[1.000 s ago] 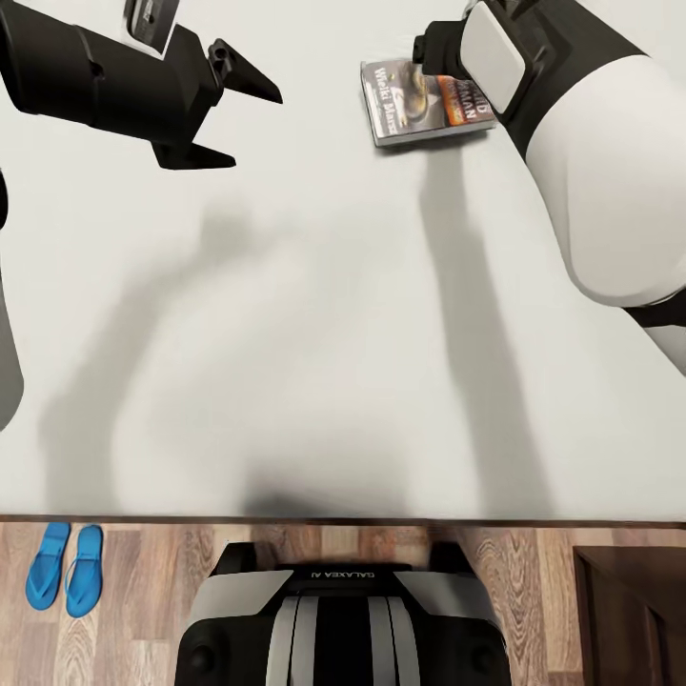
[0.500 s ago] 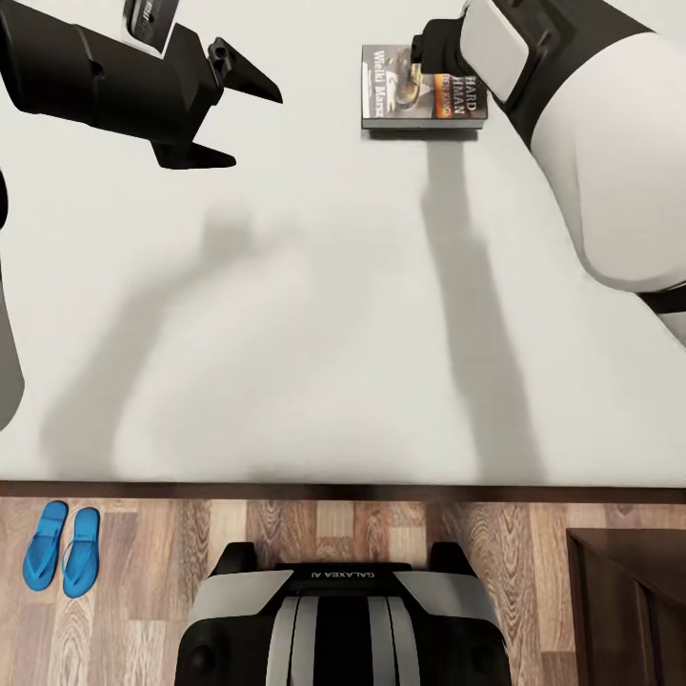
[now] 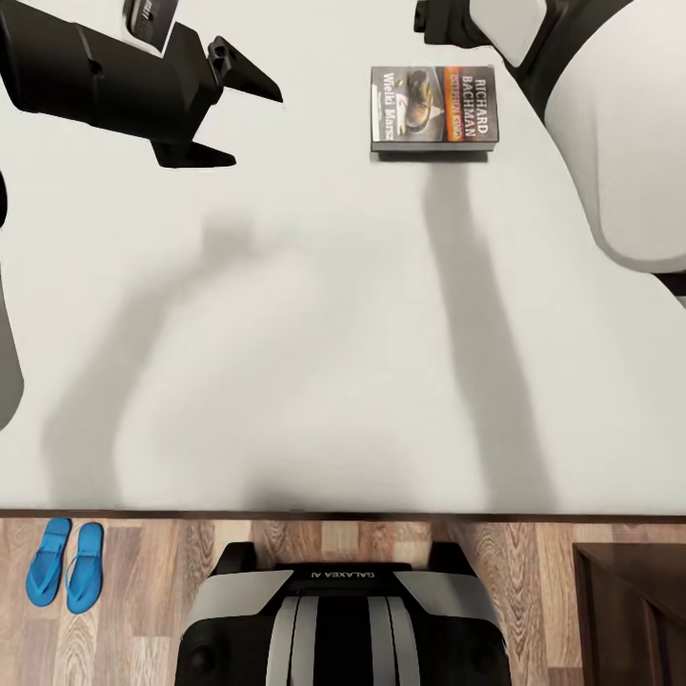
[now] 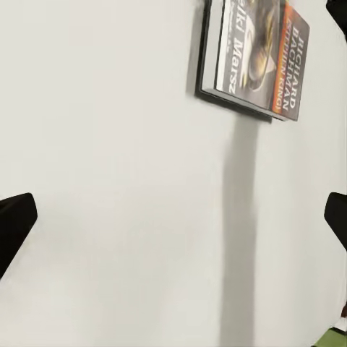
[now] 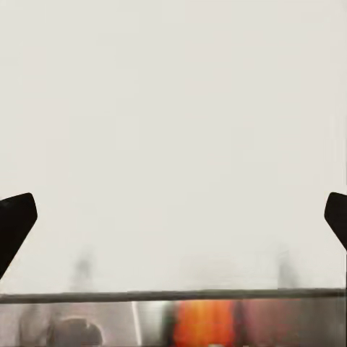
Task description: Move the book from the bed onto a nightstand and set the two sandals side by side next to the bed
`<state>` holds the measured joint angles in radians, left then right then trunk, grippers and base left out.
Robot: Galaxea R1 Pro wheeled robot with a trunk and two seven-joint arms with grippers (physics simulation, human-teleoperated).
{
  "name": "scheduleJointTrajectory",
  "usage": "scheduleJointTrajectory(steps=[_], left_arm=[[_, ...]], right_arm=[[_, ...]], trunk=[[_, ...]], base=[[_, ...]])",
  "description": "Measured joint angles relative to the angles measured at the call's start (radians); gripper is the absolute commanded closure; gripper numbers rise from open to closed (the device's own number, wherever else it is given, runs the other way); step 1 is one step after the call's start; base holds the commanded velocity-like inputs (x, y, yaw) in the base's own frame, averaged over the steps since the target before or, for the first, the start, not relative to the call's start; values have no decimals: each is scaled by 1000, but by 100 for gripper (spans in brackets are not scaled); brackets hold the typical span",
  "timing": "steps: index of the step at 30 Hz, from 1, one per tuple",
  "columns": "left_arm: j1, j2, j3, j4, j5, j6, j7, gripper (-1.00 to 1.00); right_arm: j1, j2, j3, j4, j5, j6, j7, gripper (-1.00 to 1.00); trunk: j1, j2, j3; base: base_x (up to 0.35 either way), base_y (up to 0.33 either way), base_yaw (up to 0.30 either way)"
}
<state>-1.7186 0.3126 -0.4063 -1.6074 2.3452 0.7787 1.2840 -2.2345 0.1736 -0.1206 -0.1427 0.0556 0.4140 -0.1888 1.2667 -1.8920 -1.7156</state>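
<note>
The book [image 3: 433, 107] lies flat and square on the pale mattress of the bed [image 3: 314, 314], its dark cover with the orange-tan picture facing up. My right gripper [image 5: 173, 217] hangs open just beyond the book's far edge, apart from it. The book [image 5: 202, 322] is a blur at the edge of the right wrist view. My left gripper [image 3: 252, 124] is open over bare mattress to the book's left, holding nothing, and the book [image 4: 253, 54] also shows in the left wrist view. The two blue sandals [image 3: 65, 564] lie side by side on the floor by the bed's near edge.
The dark wooden nightstand [image 3: 634, 610] stands on the plank floor at the lower right, beside the bed's near edge [image 3: 343, 516]. My base [image 3: 343, 619] sits against that edge in the middle. The right forearm [image 3: 610, 133] reaches over the mattress's right side.
My right gripper has drawn off the book toward the far side, leaving the cover fully exposed. The book has turned from tilted to square. The left arm has not moved.
</note>
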Motion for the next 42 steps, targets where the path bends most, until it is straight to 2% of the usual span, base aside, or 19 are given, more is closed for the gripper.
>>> scheduleJointTrajectory(steps=[14,18,20,29,42], left_arm=[[0,0,0,0,1,0,-11,-100],[0,0,0,0,1,0,-11,-100],[0,0,0,0,1,1,-11,-100],[0,1,0,0,1,2,-11,-100],[0,1,0,0,1,3,-12,-100]], right_arm=[[21,0,-2,2,-1,-2,9,-100],[48,0,-2,2,-2,-8,10,-100],[78,0,13,-4,9,-14,12,-100],[102,0,8,-45,5,-15,11,-100],[95,0,8,-35,9,-8,4,-100]], trunk=[[1,0,0],[1,0,0],[0,0,0],[0,0,0],[1,0,0]], base=[[91,40,0],[3,2,0],[1,1,0],[-1,0,0],[-233,0,0]])
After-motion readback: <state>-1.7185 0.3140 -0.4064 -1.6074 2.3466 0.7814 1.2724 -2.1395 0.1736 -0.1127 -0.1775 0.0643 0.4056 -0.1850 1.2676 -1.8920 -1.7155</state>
